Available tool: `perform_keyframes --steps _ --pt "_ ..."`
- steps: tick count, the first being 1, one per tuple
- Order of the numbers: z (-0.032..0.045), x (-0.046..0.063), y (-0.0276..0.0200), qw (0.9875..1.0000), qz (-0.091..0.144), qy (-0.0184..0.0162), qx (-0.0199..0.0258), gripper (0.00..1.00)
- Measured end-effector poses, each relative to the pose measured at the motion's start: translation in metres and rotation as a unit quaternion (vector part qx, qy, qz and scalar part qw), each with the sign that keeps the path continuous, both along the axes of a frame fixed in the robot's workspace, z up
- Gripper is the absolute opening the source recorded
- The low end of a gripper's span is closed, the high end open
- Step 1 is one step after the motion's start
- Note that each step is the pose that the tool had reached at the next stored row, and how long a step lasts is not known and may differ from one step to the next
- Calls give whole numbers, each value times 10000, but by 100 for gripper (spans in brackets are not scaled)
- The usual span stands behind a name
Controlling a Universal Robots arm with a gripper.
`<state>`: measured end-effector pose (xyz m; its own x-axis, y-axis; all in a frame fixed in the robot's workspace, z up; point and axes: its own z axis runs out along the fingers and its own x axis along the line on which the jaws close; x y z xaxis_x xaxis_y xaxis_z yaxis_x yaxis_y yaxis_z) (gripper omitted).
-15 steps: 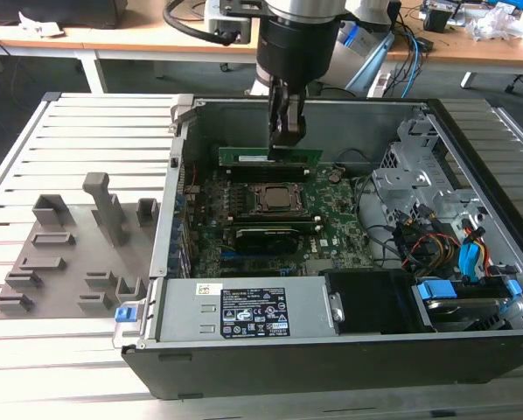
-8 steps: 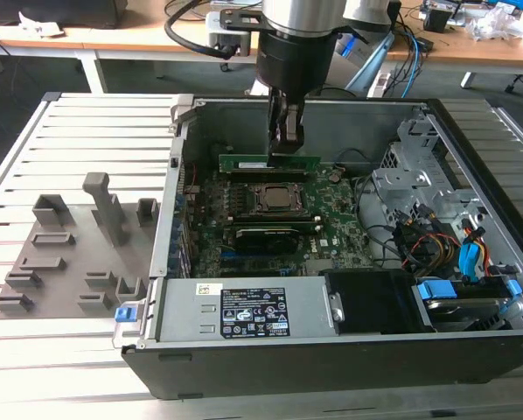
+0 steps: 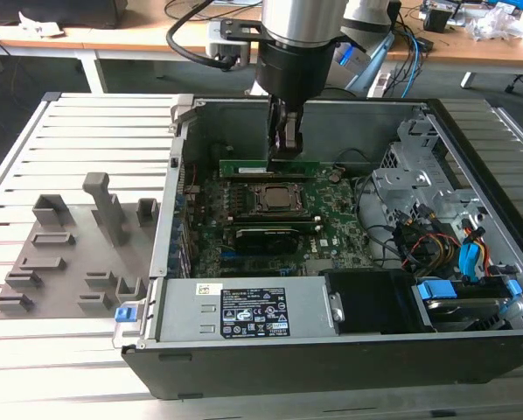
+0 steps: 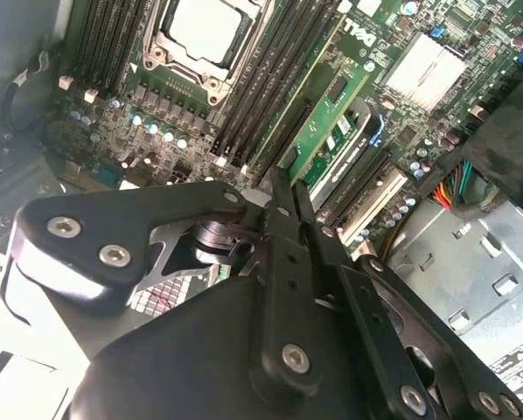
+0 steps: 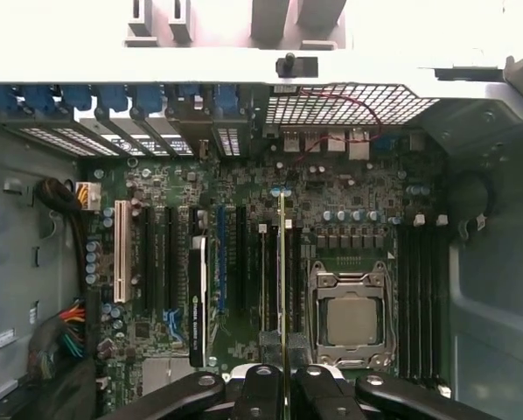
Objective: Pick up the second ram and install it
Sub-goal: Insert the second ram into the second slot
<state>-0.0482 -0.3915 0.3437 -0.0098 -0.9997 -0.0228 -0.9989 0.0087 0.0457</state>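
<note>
The second ram (image 3: 244, 166) is a slim green strip standing on its long edge just behind the processor socket (image 3: 275, 199), inside the open computer case. My gripper (image 3: 286, 150) reaches straight down from above and is shut on its upper edge near the middle. In the first wrist view the ram (image 5: 283, 262) shows edge-on as a thin line running from my gripper (image 5: 283, 385) along the memory slots beside the socket (image 5: 347, 319). The second wrist view has its green face and white sticker (image 4: 331, 114) beyond my gripper (image 4: 283, 188). I cannot tell whether it is seated in a slot.
A wider black card (image 3: 266, 236) lies in front of the socket. The case walls (image 3: 178, 166) close in around the board. The power supply (image 3: 244, 311) sits at the front, drive bays and cables (image 3: 454, 245) at the exterior view's right. A grey parts fixture (image 3: 69, 254) lies outside at the left.
</note>
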Motion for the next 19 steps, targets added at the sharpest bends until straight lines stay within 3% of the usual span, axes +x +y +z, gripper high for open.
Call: perform_keyframes --steps 19 --pt "-177 0 0 10000 0 0 0 13"
